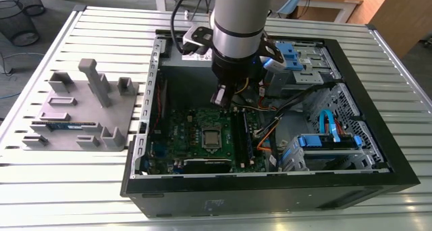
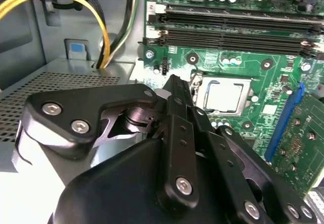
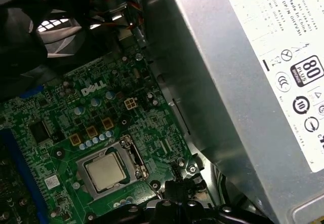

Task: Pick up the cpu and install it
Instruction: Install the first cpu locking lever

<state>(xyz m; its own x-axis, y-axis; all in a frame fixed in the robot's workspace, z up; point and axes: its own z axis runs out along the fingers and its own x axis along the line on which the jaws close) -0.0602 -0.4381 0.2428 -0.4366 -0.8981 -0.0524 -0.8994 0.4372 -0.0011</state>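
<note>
Exterior view, near to far: PC case (image 1: 270, 193) w/ motherboard (image 1: 181, 125); cpu (image 1: 211, 137) lies flat in its socket; gripper (image 1: 221, 97) hangs over board beyond socket, fingers closed together, nothing held.

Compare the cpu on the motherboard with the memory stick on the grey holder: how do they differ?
Shape: the cpu is a small square, while the memory stick is long and narrow.
Colour: the cpu has a silvery-grey top, while the memory stick looks dark blue.
Place: the cpu sits on the green motherboard inside the computer case. The memory stick stands on the grey holder outside it, at the exterior view's left.
Only the cpu lies flat.
</note>
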